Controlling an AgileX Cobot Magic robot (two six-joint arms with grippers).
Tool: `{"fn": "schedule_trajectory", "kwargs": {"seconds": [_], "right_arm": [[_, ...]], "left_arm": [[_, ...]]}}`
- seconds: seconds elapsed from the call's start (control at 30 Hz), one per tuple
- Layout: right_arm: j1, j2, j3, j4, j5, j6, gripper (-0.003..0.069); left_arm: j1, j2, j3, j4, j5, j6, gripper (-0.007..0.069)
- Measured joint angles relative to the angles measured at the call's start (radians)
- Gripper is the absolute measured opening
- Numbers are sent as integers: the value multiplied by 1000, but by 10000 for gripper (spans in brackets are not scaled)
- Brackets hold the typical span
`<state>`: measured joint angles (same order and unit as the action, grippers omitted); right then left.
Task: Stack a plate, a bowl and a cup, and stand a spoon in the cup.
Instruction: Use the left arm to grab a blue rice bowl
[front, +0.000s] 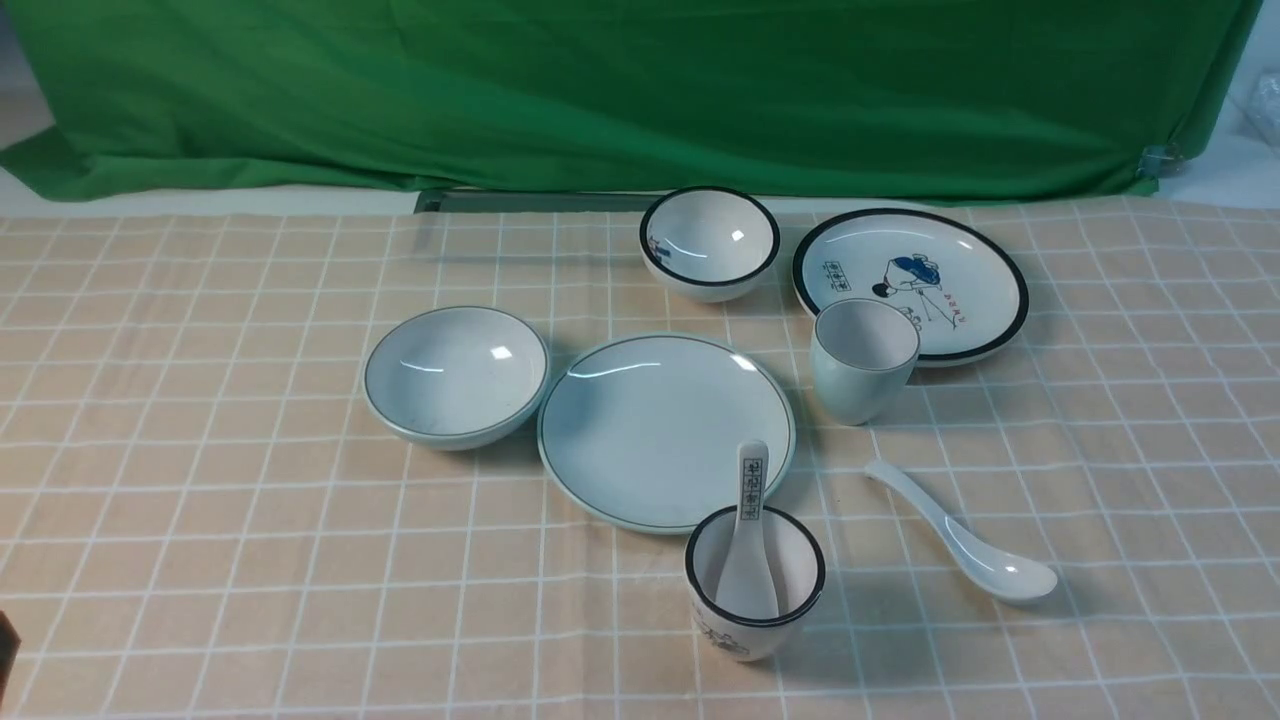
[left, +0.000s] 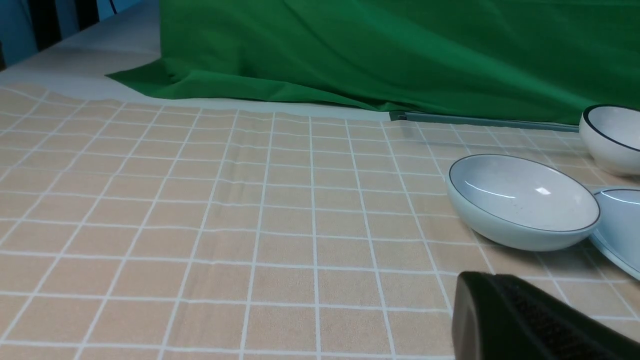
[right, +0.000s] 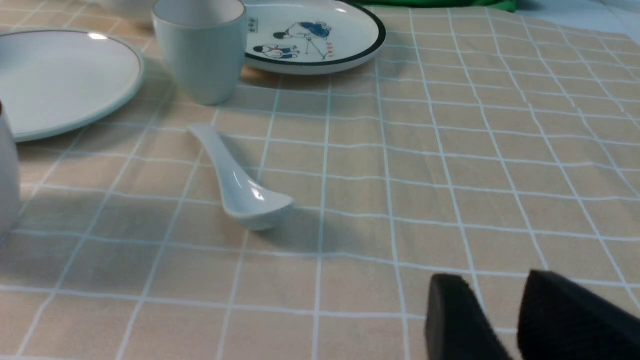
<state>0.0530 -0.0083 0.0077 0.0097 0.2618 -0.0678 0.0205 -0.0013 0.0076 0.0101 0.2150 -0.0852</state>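
Note:
The plain plate (front: 665, 430) lies mid-table, with the plain bowl (front: 455, 375) to its left and the plain cup (front: 863, 360) upright to its right. The plain white spoon (front: 960, 535) lies on the cloth, right of the plate. In the right wrist view, my right gripper (right: 492, 280) is empty, its jaws a narrow gap apart, well short of the spoon (right: 240, 185), the cup (right: 200, 50) and the plate (right: 60, 75). In the left wrist view, my left gripper (left: 492, 287) shows as one dark mass, short of the bowl (left: 522, 200).
A black-rimmed bowl (front: 710, 243) and a cartoon plate (front: 910, 283) stand at the back. A black-rimmed cup (front: 755, 585) holding a printed spoon (front: 750, 500) stands in front of the plain plate. A green cloth (front: 640, 90) hangs behind the table.

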Motion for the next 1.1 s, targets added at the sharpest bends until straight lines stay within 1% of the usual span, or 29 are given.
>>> {"fn": "schedule_trajectory", "kwargs": {"seconds": [0.17, 0.2, 0.23, 0.27, 0.3, 0.43, 0.5, 0.6, 0.73, 0.8, 0.83, 0.9, 1.0, 1.07, 1.1], "right_arm": [[0, 0, 0, 0, 0, 0, 237], [0, 0, 0, 0, 0, 0, 237], [0, 0, 0, 0, 0, 0, 237], [0, 0, 0, 0, 0, 0, 237], [0, 0, 0, 0, 0, 0, 237], [0, 0, 0, 0, 0, 0, 237], [0, 0, 0, 0, 0, 0, 237], [0, 0, 0, 0, 0, 0, 237], [0, 0, 0, 0, 0, 0, 237], [0, 0, 0, 0, 0, 0, 237], [0, 0, 0, 0, 0, 0, 237], [0, 0, 0, 0, 0, 0, 237], [0, 0, 0, 0, 0, 0, 237], [0, 0, 0, 0, 0, 0, 237], [0, 0, 0, 0, 0, 0, 237]], "left_arm": [[0, 0, 0, 0, 0, 0, 9], [0, 0, 0, -16, -5, -5, 9], [0, 0, 0, -71, -31, -31, 9], [0, 0, 0, -95, -36, -42, 9], [0, 0, 0, -180, -77, -87, 9], [0, 0, 0, -453, -201, -195, 9], [0, 0, 0, -529, -266, -232, 10], [0, 0, -8, -548, -306, -244, 11], [0, 22, -121, -452, -185, -247, 16], [0, 99, -240, -394, -68, -196, 17], [0, 199, -341, -382, 52, -80, 19], [0, 266, -397, -392, 136, 9, 20], [-10, 485, -560, -456, 321, 300, 20], [-48, 600, -636, -493, 403, 407, 21], [-98, 702, -701, -509, 451, 462, 20]]}}
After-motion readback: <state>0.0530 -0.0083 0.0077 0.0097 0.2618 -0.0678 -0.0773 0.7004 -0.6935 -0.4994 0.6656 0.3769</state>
